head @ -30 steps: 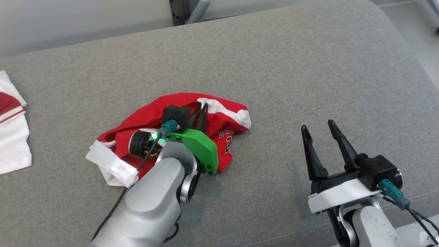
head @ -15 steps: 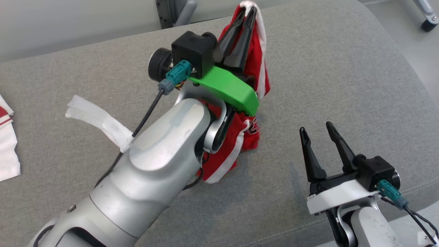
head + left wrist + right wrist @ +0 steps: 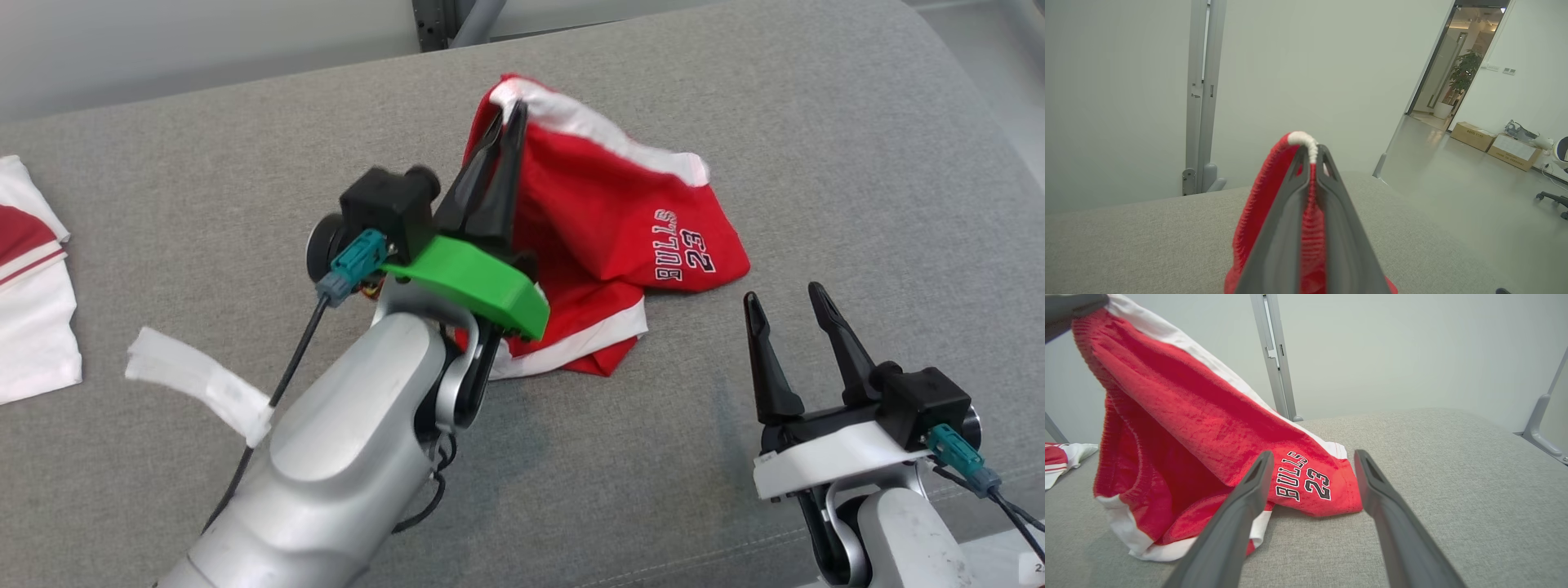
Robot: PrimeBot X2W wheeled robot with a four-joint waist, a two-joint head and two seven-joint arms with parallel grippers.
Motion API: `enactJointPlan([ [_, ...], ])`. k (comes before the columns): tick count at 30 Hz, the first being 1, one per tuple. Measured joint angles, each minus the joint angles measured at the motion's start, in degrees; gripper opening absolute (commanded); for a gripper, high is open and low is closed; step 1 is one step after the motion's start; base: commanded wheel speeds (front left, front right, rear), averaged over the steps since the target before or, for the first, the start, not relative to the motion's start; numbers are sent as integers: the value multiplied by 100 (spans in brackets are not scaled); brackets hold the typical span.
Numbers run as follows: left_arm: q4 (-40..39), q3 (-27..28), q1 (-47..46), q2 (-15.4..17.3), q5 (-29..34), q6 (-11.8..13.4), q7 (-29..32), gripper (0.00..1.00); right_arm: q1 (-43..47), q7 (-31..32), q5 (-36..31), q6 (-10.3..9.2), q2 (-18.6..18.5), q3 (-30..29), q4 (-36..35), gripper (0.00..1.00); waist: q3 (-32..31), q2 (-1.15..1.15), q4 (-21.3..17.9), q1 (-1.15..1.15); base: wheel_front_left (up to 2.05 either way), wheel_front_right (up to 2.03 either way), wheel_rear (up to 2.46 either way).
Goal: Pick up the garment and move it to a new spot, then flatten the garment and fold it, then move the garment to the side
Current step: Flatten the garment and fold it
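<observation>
The garment [image 3: 612,220] is a pair of red shorts with white trim and "BULLS 23" printed on one leg. My left gripper [image 3: 508,114] is shut on its white-edged upper rim and holds that part raised, while the lower part rests on the grey cushion [image 3: 816,163]. In the left wrist view the red cloth [image 3: 1257,212] is pinched between the closed fingers [image 3: 1274,245], white trim at the tips. My right gripper [image 3: 785,298] stands open at the lower right, just right of the shorts. In the right wrist view the garment [image 3: 1188,428] drapes before the open fingers [image 3: 1237,522].
Another white and red garment [image 3: 33,286] lies at the cushion's left edge. A strip of white tape [image 3: 200,384] hangs off my left arm's cable. The cushion's right end drops to the floor [image 3: 996,82]. A metal post [image 3: 433,20] stands behind the cushion.
My left gripper lifted the shorts off the cushion, then came back down and left; the shorts now drape open with the printed leg spread to the right. The head camera shifted slightly.
</observation>
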Motion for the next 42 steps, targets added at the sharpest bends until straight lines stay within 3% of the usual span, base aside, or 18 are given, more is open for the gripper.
enactJointPlan([
  [8,-269,158,1163,163,11,-253,0,0,10,0,-79,0,0,-116,4,100,57,0,342,0,0,0,0],
  [20,-895,263,2443,662,-214,-303,104,0,60,0,-141,0,1,-178,80,100,-91,0,617,0,0,0,0],
  [24,-679,280,2760,840,-304,-320,146,0,69,0,-152,0,0,-226,120,100,-124,0,647,0,0,0,0],
  [31,103,550,3015,875,-568,-465,83,0,69,0,-186,0,0,-304,165,100,-161,0,655,0,0,0,0],
  [42,1268,1171,3003,549,-475,-901,5,0,-429,0,-344,0,0,-392,726,100,-214,0,752,0,0,0,0],
])
